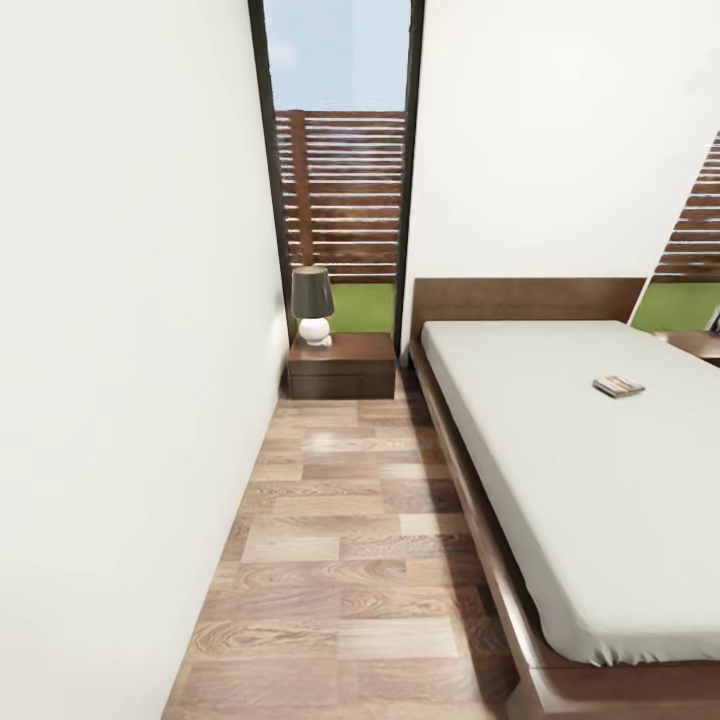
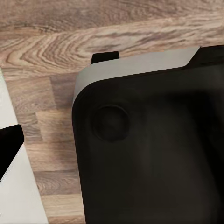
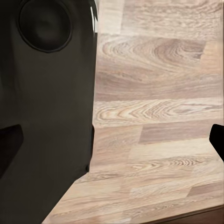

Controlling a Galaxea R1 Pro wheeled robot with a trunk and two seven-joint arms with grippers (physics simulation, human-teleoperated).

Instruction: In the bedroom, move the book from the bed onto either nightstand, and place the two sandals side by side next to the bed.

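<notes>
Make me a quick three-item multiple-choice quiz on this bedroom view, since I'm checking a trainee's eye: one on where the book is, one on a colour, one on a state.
1. Where does the book lie?
A. on the mattress
B. on the floor
C. on the nightstand

2. What colour is the lamp's shade?
A. bright blue
B. red
C. dark grey

3. How does the lamp stand?
A. tipped on its side
B. upright on the nightstand
C. hanging from the wall

Answers: 1 A, the book rests on the bed, on its off-white mattress. 2 C, the lamp has a dark grey shade over a white base. 3 B, it stands upright on the nightstand beside the bed.
</notes>
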